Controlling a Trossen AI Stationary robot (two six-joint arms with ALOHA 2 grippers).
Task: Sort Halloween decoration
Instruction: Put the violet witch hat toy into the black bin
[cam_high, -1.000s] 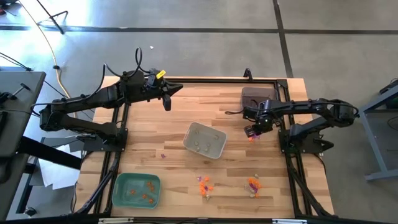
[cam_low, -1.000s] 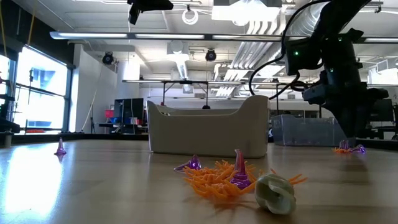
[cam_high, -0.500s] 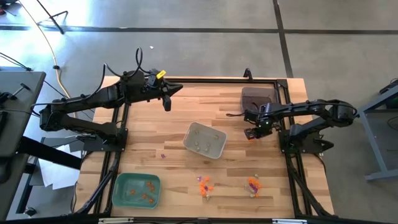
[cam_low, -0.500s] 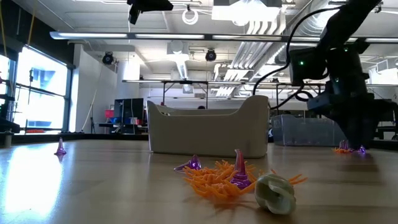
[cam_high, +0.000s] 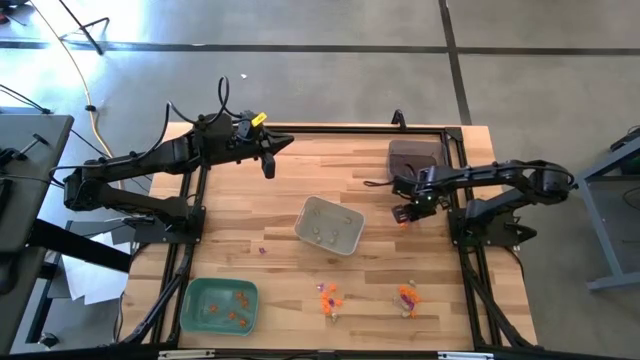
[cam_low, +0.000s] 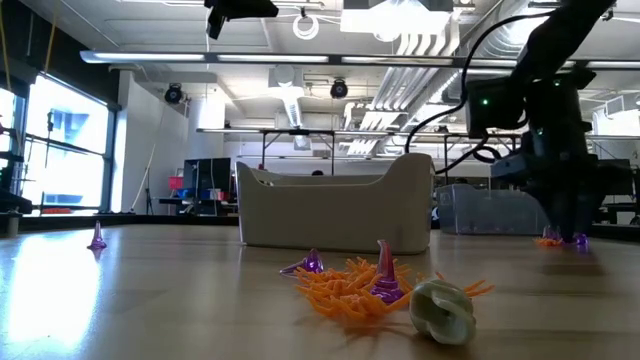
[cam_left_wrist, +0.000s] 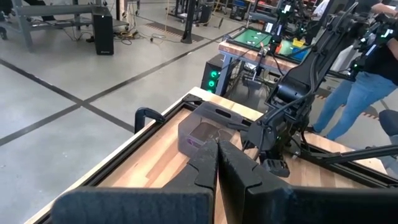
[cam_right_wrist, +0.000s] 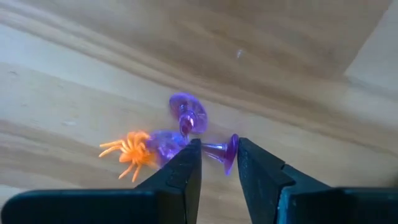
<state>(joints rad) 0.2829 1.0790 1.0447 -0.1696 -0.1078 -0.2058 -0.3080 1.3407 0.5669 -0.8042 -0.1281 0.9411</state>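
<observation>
My right gripper (cam_right_wrist: 219, 145) points down at the table's right side (cam_high: 404, 213), its fingers low over a small cluster of Halloween decoration. One purple cup-shaped trinket (cam_right_wrist: 225, 151) lies on its side between the two fingers. Beside it lie two more purple pieces (cam_right_wrist: 186, 115) and an orange spider (cam_right_wrist: 132, 152). The gap between the fingers is narrow but open. My left gripper (cam_high: 270, 165) hangs shut, high over the far left of the table, holding nothing (cam_left_wrist: 216, 149). My right gripper comes from above with one finger (cam_right_wrist: 186, 165) at the purple trinket's stem end (cam_right_wrist: 208, 147) and the other at its disc (cam_right_wrist: 231, 152). The trinket lies on the wood. Whether the fingers touch it, I cannot tell.
A pale tray (cam_high: 329, 226) with a few trinkets stands mid-table. A green tray (cam_high: 220, 305) holding orange pieces is near left, and a dark tray (cam_high: 412, 155) far right. Loose piles (cam_high: 328, 298) (cam_high: 407, 296) lie near the front edge, and a lone purple piece (cam_high: 263, 250) left of centre.
My right gripper has sunk down onto the purple and orange cluster, and is still moving just above the wood. The trinkets lie where they were.
</observation>
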